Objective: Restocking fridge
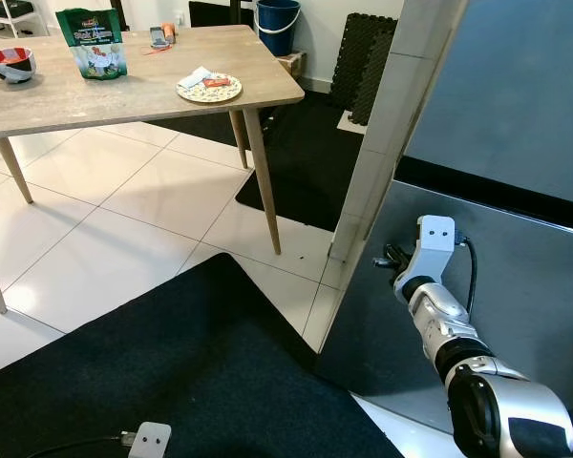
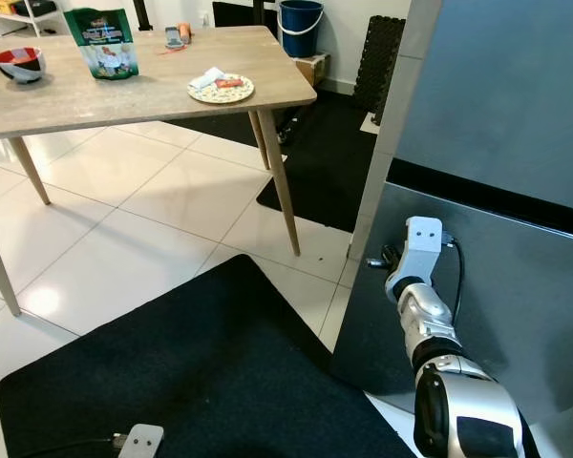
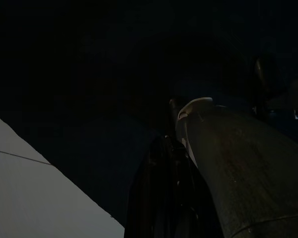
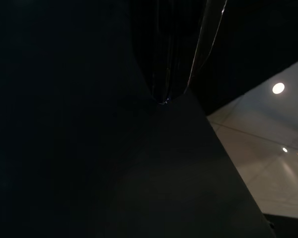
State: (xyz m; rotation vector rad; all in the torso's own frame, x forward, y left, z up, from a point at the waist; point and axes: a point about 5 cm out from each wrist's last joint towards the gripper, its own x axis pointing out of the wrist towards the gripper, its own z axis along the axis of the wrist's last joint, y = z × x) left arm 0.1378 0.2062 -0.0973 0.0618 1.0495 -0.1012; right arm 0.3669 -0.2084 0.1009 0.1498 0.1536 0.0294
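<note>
From where I sit, the 2 head views come through bright and evenly lit, sharp from edge to edge with no motion blur. Daylight sheen lies on the white floor tiles, and the wooden table throws only soft shadows beneath its legs. The grey fridge door reads matte, without glare. The black mat swallows detail. My left wrist view is almost wholly dark, with 1 pale wedge of tile in a corner. My right wrist view is equally murky; 3 ceiling lights reflect as bright spots on glossy tile.
</note>
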